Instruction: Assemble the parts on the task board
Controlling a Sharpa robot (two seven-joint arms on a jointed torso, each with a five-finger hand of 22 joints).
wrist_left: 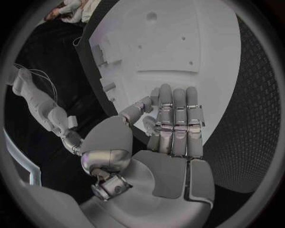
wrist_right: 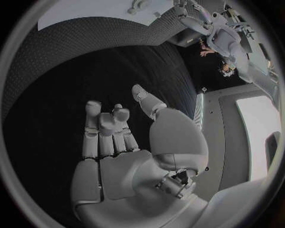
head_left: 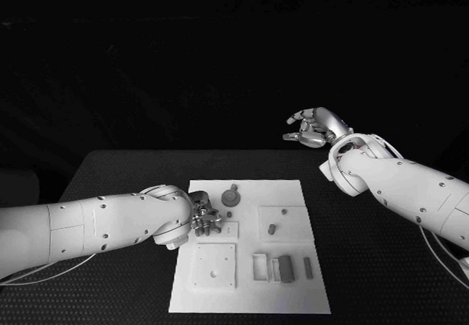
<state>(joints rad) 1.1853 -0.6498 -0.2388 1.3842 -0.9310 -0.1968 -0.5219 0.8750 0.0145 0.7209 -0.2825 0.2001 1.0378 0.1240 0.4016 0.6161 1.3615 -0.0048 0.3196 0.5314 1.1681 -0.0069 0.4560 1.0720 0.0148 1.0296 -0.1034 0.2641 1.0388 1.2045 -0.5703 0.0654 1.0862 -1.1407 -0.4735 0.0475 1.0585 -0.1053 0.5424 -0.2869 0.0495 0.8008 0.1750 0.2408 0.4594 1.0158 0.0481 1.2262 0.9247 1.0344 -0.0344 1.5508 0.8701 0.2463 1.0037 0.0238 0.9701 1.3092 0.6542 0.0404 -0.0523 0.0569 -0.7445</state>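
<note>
Task board [head_left: 296,190] carries no legible writing, seemingly unmarked.

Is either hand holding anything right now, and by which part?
Right hand holds nothing. Left hand is over the task board; any hold cannot be told.

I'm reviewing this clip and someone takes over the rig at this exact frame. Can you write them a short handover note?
Left hand: low over the left edge of the task board, fingers straight; whether it pinches a part I cannot tell.
Right hand: raised beyond the far edge of the table, fingers curled, nothing in it.
Parts: a round part near the board's far edge, a small part at mid board, long parts near the right side.
Done: cannot judge. Left: the loose parts look unplaced.
</note>
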